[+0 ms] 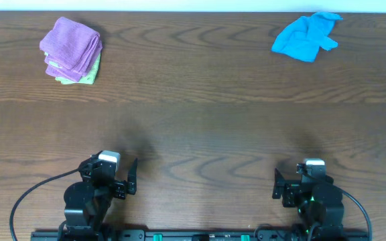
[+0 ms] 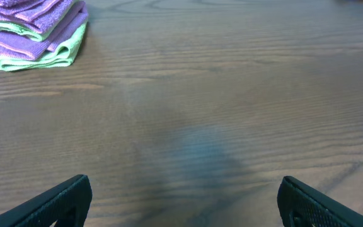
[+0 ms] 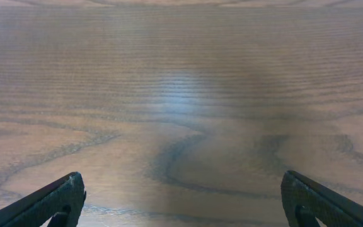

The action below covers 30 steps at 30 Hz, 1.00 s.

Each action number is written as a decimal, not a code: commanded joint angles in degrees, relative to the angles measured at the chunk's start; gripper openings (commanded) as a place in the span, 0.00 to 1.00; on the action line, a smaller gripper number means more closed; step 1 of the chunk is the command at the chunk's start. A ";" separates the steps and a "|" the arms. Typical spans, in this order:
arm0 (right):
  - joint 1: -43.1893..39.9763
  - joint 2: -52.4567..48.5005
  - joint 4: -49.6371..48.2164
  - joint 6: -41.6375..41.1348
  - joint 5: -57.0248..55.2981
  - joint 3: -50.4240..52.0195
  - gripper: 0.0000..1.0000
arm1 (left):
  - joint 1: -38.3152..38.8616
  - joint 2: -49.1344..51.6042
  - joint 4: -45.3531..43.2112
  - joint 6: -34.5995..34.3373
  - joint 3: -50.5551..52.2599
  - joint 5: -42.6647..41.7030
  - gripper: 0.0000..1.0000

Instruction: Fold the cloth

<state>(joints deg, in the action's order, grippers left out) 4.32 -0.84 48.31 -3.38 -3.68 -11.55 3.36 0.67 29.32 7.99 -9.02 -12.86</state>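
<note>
Tabletop [image 1: 193, 100] bears the cloth [image 1: 305, 37] well beyond both jaws.

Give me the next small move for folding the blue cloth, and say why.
Probably reach the right pincer forward toward the blue cloth. The cloth lies crumpled at the far right of the table, untouched, and that pincer stands open and empty at the near edge on the same side, so it looks the nearer one.
</note>
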 commanded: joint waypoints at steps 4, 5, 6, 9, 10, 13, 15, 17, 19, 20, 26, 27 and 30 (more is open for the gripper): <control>-0.44 0.52 0.07 0.26 -0.39 0.74 0.99 | -0.35 -0.42 -0.22 1.01 0.92 0.63 0.95; -0.44 0.52 0.07 0.26 -0.39 0.74 0.99 | -0.35 -0.42 -0.22 1.01 0.92 0.63 0.95; -0.44 0.52 0.07 0.26 -0.39 0.74 0.99 | -0.35 -0.42 -0.22 1.01 0.92 0.63 0.95; -0.44 0.52 0.07 0.26 -0.39 0.74 0.99 | -0.35 -0.42 -0.22 1.01 0.92 0.63 0.95; -0.44 0.52 0.07 0.24 -0.39 0.74 0.99 | -0.35 -0.42 -0.22 1.03 0.92 0.63 0.95; -0.44 0.52 0.07 0.26 -0.39 0.74 0.99 | -0.35 -0.42 -0.22 1.01 0.92 0.63 0.95; -0.44 0.52 0.07 0.26 -0.39 0.74 0.99 | -0.35 -0.42 -0.22 1.03 0.92 0.63 0.95; -0.44 0.52 0.07 0.26 -0.39 0.74 0.99 | -0.35 -0.42 -0.22 1.01 0.92 0.63 0.95; -0.44 0.52 0.07 0.26 -0.39 0.74 0.99 | -0.35 -0.42 -0.22 1.01 0.92 0.63 0.95; -0.44 0.52 0.07 0.24 -0.39 0.74 0.99 | -0.35 -0.42 -0.22 1.03 0.92 0.63 0.95; -0.44 0.52 0.07 0.26 -0.39 0.74 0.99 | -0.35 -0.42 -0.22 1.01 0.92 0.63 0.95; -0.44 0.52 0.07 0.26 -0.39 0.74 0.99 | -0.35 -0.42 -0.22 1.01 0.92 0.63 0.95; -0.44 0.52 -1.70 0.22 -0.37 0.74 0.99 | -0.35 -0.42 -0.22 1.03 0.92 0.63 0.95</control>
<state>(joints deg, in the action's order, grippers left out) 4.32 -0.84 47.83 -3.38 -3.68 -11.53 3.38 0.67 29.30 7.99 -9.02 -12.86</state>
